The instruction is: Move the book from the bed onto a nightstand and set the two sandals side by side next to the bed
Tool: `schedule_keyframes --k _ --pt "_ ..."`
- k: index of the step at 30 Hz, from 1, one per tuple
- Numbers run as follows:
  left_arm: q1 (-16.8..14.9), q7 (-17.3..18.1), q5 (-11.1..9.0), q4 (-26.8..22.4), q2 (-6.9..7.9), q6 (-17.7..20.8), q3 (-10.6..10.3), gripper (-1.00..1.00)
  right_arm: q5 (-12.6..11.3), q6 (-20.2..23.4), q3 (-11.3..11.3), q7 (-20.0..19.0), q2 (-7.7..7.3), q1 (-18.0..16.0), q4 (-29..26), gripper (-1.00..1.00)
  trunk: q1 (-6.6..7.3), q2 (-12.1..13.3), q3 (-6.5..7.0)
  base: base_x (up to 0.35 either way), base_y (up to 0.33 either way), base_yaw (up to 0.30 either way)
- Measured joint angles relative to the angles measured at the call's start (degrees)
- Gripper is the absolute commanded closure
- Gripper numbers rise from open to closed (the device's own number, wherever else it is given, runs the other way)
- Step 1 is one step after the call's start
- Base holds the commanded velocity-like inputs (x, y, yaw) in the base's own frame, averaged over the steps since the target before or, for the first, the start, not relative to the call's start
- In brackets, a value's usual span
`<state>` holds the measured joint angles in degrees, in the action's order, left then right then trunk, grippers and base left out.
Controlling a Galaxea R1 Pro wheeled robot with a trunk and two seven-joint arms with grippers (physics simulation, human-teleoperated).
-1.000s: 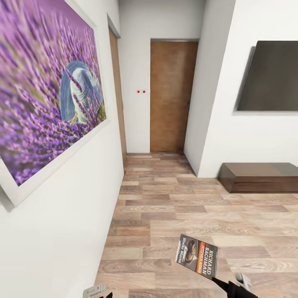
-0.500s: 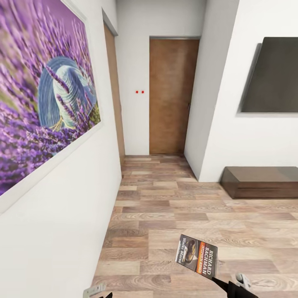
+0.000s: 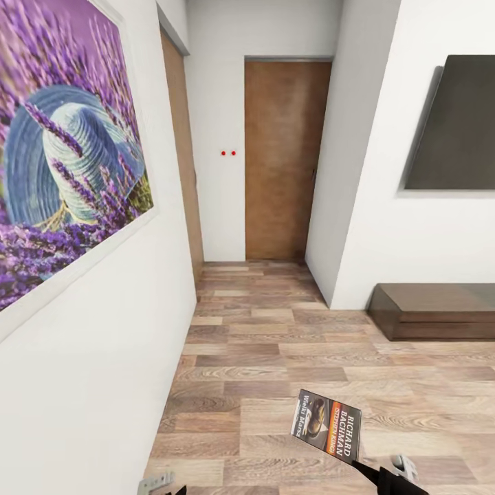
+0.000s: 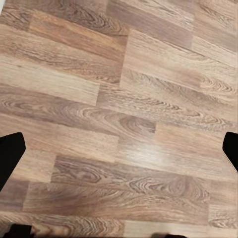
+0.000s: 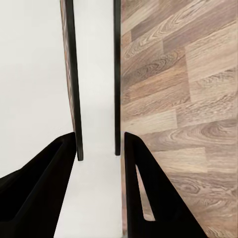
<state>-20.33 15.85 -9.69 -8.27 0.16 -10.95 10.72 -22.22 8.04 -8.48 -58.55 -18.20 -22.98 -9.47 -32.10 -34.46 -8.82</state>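
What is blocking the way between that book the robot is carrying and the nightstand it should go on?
Cannot tell: the right gripper holds the book over a wooden floor near a closed door, and no nightstand can be seen from here.

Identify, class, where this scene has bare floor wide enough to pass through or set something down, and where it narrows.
Widest bare wood floor: between the wall with the lavender painting and the long low cabinet, beneath the book held by the right gripper. It narrows into the corridor toward the brown door. The left gripper hangs open over bare planks.
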Motion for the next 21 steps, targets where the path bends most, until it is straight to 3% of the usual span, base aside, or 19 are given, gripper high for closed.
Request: schedule_keyframes --k 8,21 --pt "-0.01 0.0 0.0 0.01 0.0 0.0 -0.07 -1.0 0.0 0.03 0.0 -0.08 0.0 0.01 -0.01 1.0 0.0 0.0 0.0 0.295 -0.111 -0.038" --pt "-0.01 0.0 0.0 0.01 0.0 0.0 -0.08 -1.0 -0.01 0.04 0.0 -0.1 -0.01 0.01 -0.01 1.0 0.0 0.0 0.0 0.292 -0.111 -0.152"
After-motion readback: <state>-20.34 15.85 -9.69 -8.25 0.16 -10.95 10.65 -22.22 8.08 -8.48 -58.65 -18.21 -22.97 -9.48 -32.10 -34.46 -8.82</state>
